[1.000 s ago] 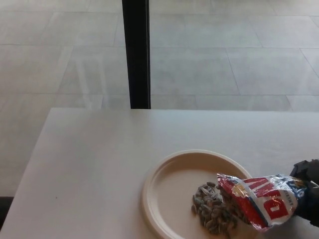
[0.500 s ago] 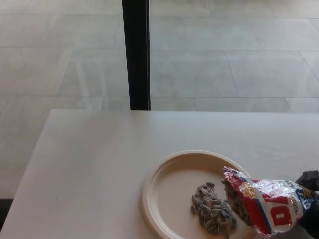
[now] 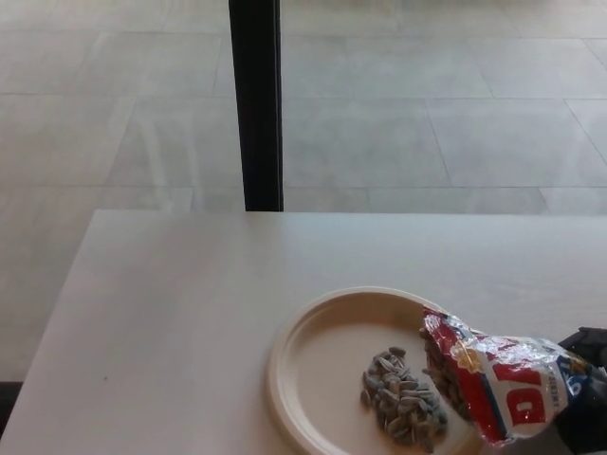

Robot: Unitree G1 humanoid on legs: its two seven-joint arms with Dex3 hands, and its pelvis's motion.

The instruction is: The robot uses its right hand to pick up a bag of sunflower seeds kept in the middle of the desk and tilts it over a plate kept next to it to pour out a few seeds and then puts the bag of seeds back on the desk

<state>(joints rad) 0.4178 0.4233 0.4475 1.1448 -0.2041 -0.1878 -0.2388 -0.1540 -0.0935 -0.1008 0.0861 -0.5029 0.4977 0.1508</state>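
A red, white and blue bag of sunflower seeds (image 3: 498,384) hangs tilted over the right rim of a cream plate (image 3: 322,341), its open mouth facing left. My right hand (image 3: 586,389) is shut on the bag's far end at the picture's right edge, mostly cut off. A small heap of grey seeds (image 3: 402,408) lies on the plate just left of the bag's mouth. My left hand does not show.
The pale desk (image 3: 180,313) runs left and back from the plate. Beyond its far edge a black post (image 3: 256,104) stands on a tiled floor.
The bag has drawn back slightly to the right and come lower, and the seeds still lie close to its mouth. The camera shifted slightly.
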